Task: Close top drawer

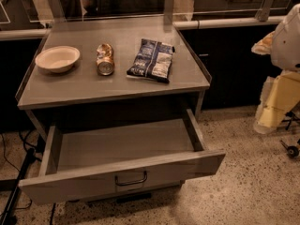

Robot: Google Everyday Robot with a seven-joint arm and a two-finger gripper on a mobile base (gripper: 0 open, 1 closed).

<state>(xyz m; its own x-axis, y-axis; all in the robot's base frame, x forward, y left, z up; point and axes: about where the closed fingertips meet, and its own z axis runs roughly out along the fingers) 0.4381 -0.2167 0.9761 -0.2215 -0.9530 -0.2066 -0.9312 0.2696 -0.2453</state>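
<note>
The top drawer (93,181) stands pulled out past the front edge of the desk (84,86). The gripper (274,104) hangs off the desk's right edge, well apart from it; it is open.

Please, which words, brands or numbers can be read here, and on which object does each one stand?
None can be read.
Blue snack bag: white print, too blurred to read.
Crushed can: label too blurred to read.
Top drawer, open, and bowl: no text.
Gripper, at the right edge, apart from the drawer: no text visible.
</note>
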